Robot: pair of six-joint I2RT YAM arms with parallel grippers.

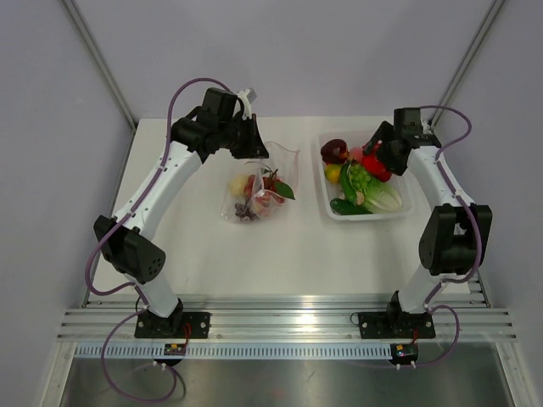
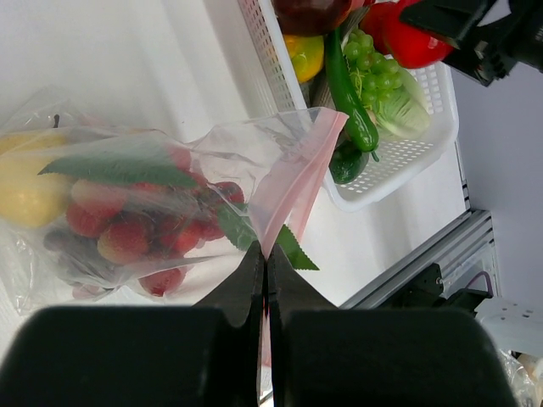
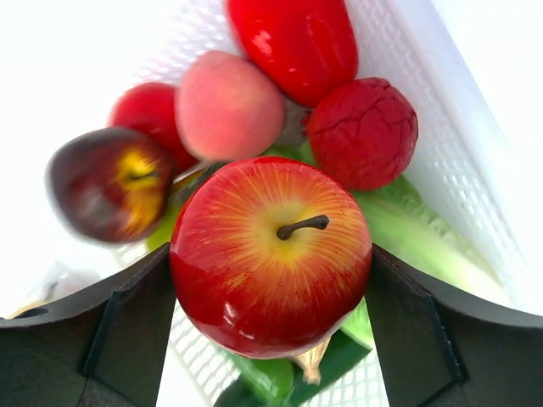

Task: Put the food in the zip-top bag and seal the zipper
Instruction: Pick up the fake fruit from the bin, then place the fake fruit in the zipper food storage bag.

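The clear zip-top bag (image 1: 259, 193) lies on the table with a yellow pear, red fruit (image 2: 119, 239) and a green leaf inside. My left gripper (image 2: 265, 250) is shut on its pinkish-red zipper strip (image 2: 293, 182) and holds the mouth edge up; it also shows in the top view (image 1: 253, 148). My right gripper (image 3: 271, 263) is shut on a red apple (image 3: 271, 254) and holds it just above the white basket (image 3: 458, 127). In the top view this gripper (image 1: 382, 161) is over the basket's far part.
The white mesh basket (image 1: 365, 218) at the right holds a peach (image 3: 229, 106), a red pepper (image 3: 293, 38), a dark red knobbly fruit (image 3: 363, 131), a dark apple (image 3: 106, 182), lettuce (image 3: 416, 237) and green vegetables. The table ends at a metal rail in front.
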